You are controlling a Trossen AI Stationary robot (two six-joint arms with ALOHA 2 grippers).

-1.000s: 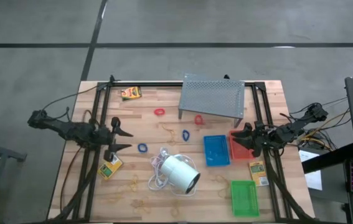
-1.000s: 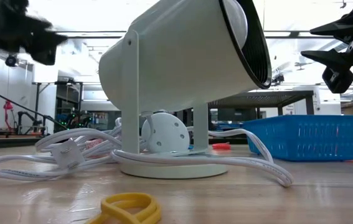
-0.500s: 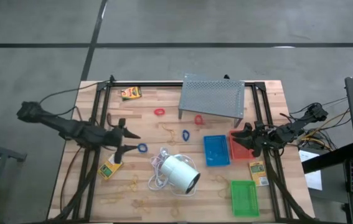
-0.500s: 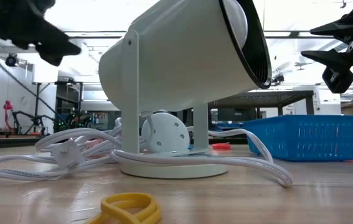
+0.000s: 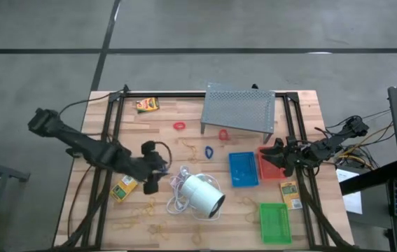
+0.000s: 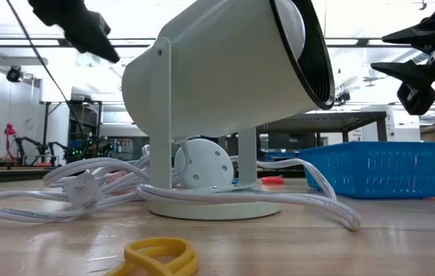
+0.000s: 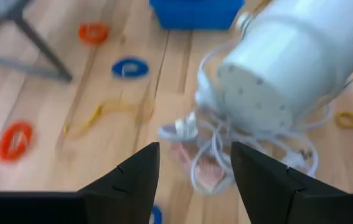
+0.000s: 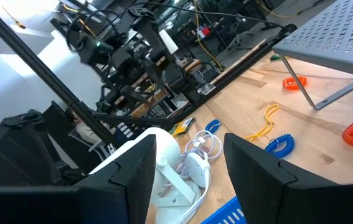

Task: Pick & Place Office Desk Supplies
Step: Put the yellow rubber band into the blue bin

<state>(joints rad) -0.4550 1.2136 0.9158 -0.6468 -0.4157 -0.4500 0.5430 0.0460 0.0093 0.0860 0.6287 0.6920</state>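
Note:
My left gripper (image 5: 155, 166) is open and hangs over the table just left of the white lamp (image 5: 202, 194), touching nothing. In the left wrist view it (image 7: 195, 152) looks past the lamp's cord, and a sliver of a blue loop (image 7: 155, 214) shows between its fingers. A second blue loop (image 5: 209, 150) and two red loops (image 5: 179, 127) (image 5: 223, 134) lie flat farther off. The blue tray (image 5: 243, 169), red tray (image 5: 268, 166) and green tray (image 5: 275, 222) sit on the right. My right gripper (image 5: 276, 155) waits open above the red tray.
The grey perforated stand (image 5: 239, 108) rests on the far middle of the table. Yellow-orange boxes lie at the far left (image 5: 147, 104), near the left arm (image 5: 124, 187) and by the right rail (image 5: 290, 194). Tan rubber bands (image 6: 159, 255) are scattered along the near edge.
My left gripper has swung toward the table's right and a little toward the near edge. It ended close to the white lamp, over the spot where a blue loop lay. My right arm kept still.

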